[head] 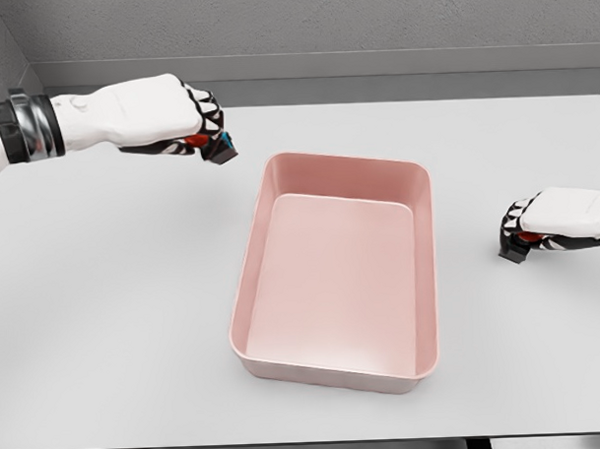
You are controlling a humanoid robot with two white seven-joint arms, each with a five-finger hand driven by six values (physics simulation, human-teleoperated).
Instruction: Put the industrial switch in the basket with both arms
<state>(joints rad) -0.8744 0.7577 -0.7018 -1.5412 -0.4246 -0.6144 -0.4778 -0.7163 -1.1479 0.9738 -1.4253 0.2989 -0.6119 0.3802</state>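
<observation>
Where the left hand (183,115) hangs beyond the far left corner of the basket (428,269), its fingers are curled tight around a small dark industrial switch (218,147) with a red part showing beneath the knuckles and a blue edge at its outer end. That switch is held clear above the table (106,320), outside the basket's rim and close to its far left corner. The left forearm, white with a dark banded wrist, reaches back away from the basket to the left edge of the view. On the basket's opposite side, the right hand (561,220) sits low over the table, level with the basket's middle and well apart from its right wall. Its fingers are likewise closed around a second dark switch (518,244), whose red part shows under the palm; whether this unit touches the table cannot be told. Between the two hands, the pink rectangular basket lies flat on the grey table with its long axis running away from the robot, and its interior holds nothing.
</observation>
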